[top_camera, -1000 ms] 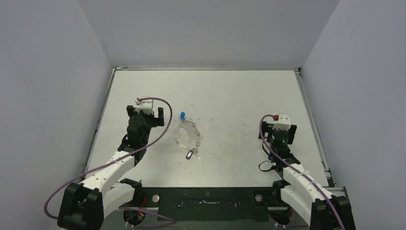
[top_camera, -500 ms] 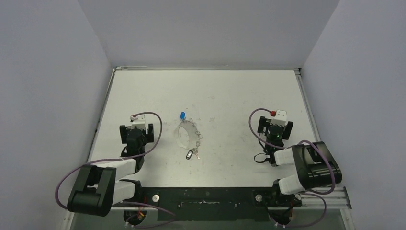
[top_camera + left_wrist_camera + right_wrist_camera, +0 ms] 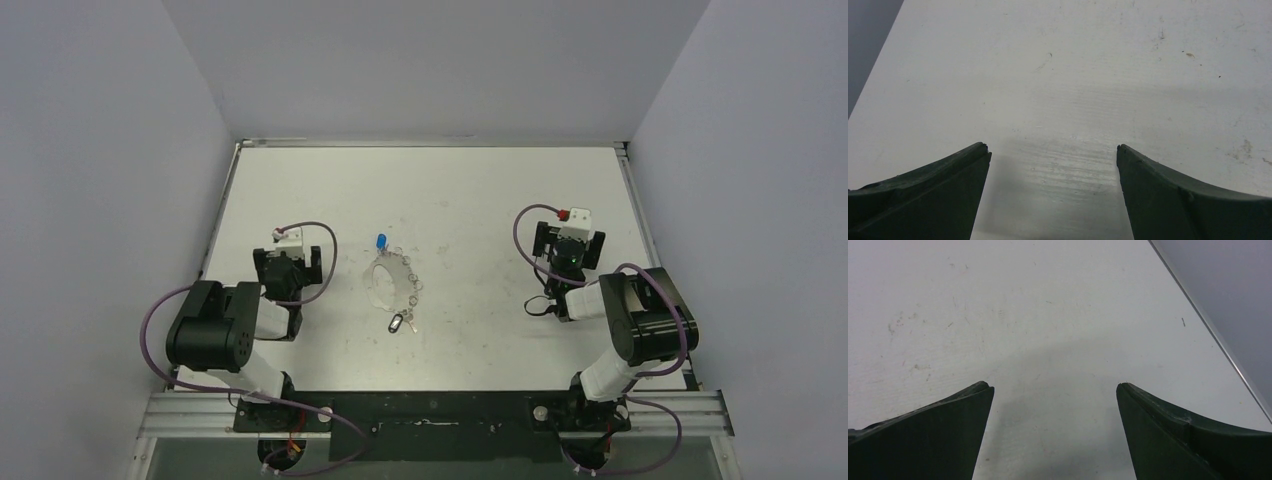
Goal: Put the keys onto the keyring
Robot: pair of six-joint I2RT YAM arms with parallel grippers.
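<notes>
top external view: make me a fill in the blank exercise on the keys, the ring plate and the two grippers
1. The tiny metal key by the far rim of the flat, pale grey translucent ring plate has a bright ___ head.
2. The tiny key with the dark oval head lies by the plate's ___ rim, on the robot's side.
3. The left gripper and the right gripper both stand ___, holding nothing.
4. The plate lies closer to the ___ gripper.

Missing words: blue; near; open; left
</notes>
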